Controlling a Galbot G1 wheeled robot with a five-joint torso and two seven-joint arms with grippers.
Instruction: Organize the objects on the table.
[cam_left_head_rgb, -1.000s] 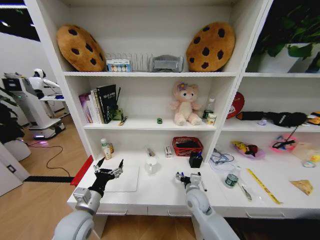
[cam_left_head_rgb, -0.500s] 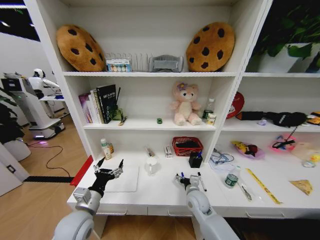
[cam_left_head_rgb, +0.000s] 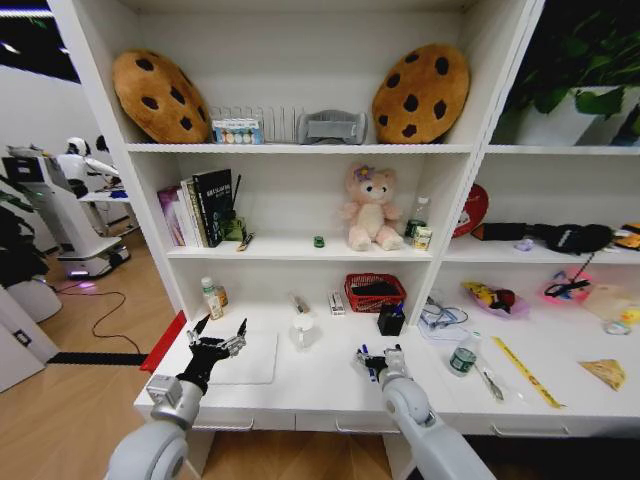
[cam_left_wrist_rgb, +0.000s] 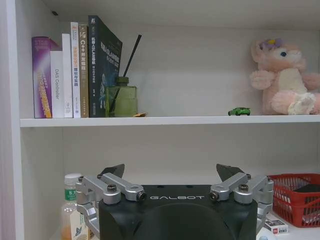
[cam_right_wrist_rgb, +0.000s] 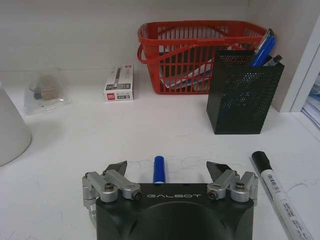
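Our right gripper (cam_right_wrist_rgb: 165, 169) sits low-centre of the right wrist frame w/ fingers spread wide. A short blue pen (cam_right_wrist_rgb: 159, 169) lies between them on the long white desk (cam_right_wrist_rgb: 165, 132), not pinched yet. A white marker w/ black cap (cam_right_wrist_rgb: 274, 185) lies lower right; the black mesh pen holder (cam_right_wrist_rgb: 243, 98) stands centre-right, near the red plastic basket (cam_right_wrist_rgb: 192, 50).

Left gripper (cam_left_head_rgb: 215, 340), fingers spread too, hovers lower left of the head frame over a flat white board (cam_left_head_rgb: 245, 358).

Risk, as we judge it: fingers closing slightly off-line could roll the round pen away.
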